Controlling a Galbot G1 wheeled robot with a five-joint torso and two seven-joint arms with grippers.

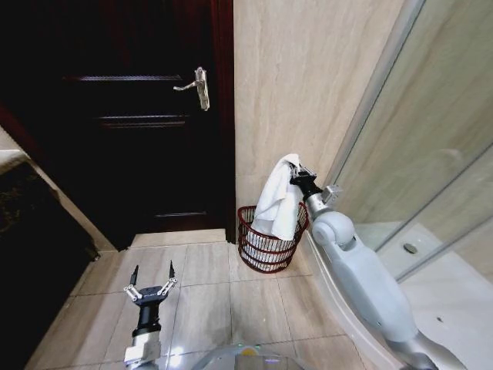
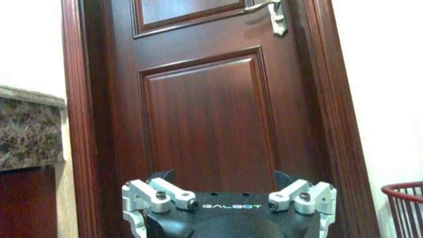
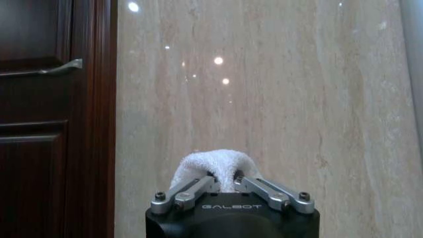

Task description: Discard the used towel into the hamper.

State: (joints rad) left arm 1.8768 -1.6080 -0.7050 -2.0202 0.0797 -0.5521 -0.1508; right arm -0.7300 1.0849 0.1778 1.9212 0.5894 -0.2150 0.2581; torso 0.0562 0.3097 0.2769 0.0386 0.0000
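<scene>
Nearest the robot, bare tiled floor (image 1: 231, 301) lies open short of the hamper (image 1: 266, 243), bounded by a dark cabinet (image 1: 31, 254) on one side and the shower glass (image 1: 431, 154) on the other. The left gripper (image 1: 152, 279) hangs low over that floor, well apart from the hamper, jaws spread wide and holding nothing. Farther on, the hamper stands at the wall beside the dark door (image 1: 139, 116). Above its rim, the right gripper (image 1: 296, 176) pinches the white towel (image 1: 279, 199), which drapes down into the hamper's mouth.
</scene>
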